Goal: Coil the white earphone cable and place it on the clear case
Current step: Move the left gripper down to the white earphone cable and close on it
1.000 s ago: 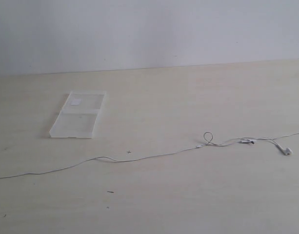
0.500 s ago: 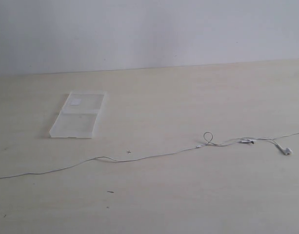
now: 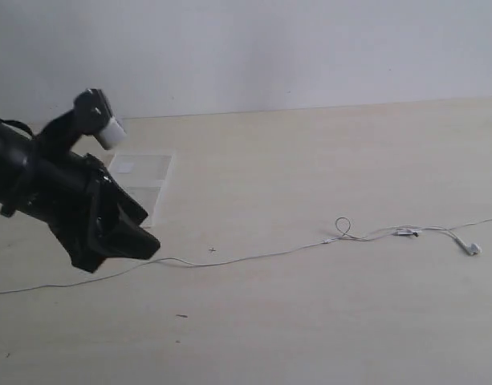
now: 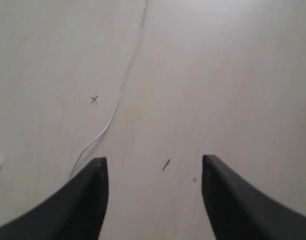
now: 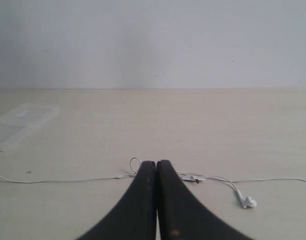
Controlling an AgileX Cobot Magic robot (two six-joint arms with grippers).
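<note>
Pale bench [image 3: 310,152] is shown under the left gripper [image 4: 153,165], part-open and empty, and the right gripper [image 5: 156,165], closed on nothing, with the clear case [image 3: 145,172] lying apart from the uncoiled white earphone cable [image 3: 262,257]; approach is judged the step in hand, and a pinch on the wire is called for next.

In the exterior view the left arm [image 3: 61,196] covers the lower left part of the clear case [image 3: 145,170], and the white earphone cable [image 3: 262,257] runs off both side edges. In the right wrist view the right hand [image 5: 156,172] hides a short stretch of the cable.
</note>
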